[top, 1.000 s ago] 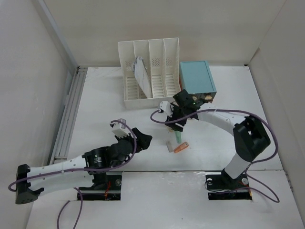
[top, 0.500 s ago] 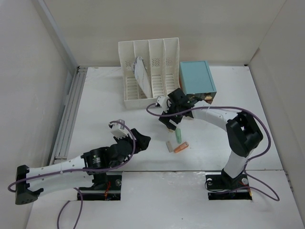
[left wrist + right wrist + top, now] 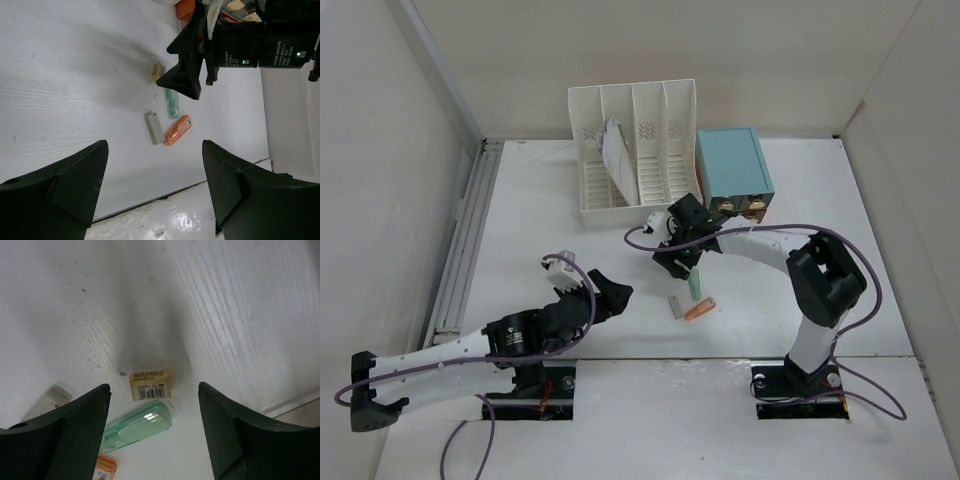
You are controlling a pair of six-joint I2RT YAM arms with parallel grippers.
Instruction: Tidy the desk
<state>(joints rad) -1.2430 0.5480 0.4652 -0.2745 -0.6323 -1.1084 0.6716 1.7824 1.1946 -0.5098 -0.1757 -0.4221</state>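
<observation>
The desk (image 3: 535,225) is a white tabletop. Near its middle lie a green case (image 3: 695,288), an orange case (image 3: 699,309) and a grey block (image 3: 675,306). My right gripper (image 3: 680,262) stands open low over a yellow barcoded eraser (image 3: 150,384), which lies between its jaws (image 3: 153,386) untouched. The green case (image 3: 137,430) lies just nearer, with the orange case (image 3: 104,467) and the grey block (image 3: 47,401) at the edges of that view. My left gripper (image 3: 607,296) is open and empty, left of the cases. Its wrist view shows the eraser (image 3: 158,71), the green case (image 3: 171,102), the grey block (image 3: 154,128) and the orange case (image 3: 178,130).
A white slotted file rack (image 3: 635,150) with a paper sheet (image 3: 617,150) stands at the back. A light-blue drawer box (image 3: 733,163) stands beside it on the right, small items at its front. A grey rail (image 3: 465,245) runs along the left edge. White walls enclose everything.
My right gripper has come down a little over the eraser. My left gripper has hardly moved.
</observation>
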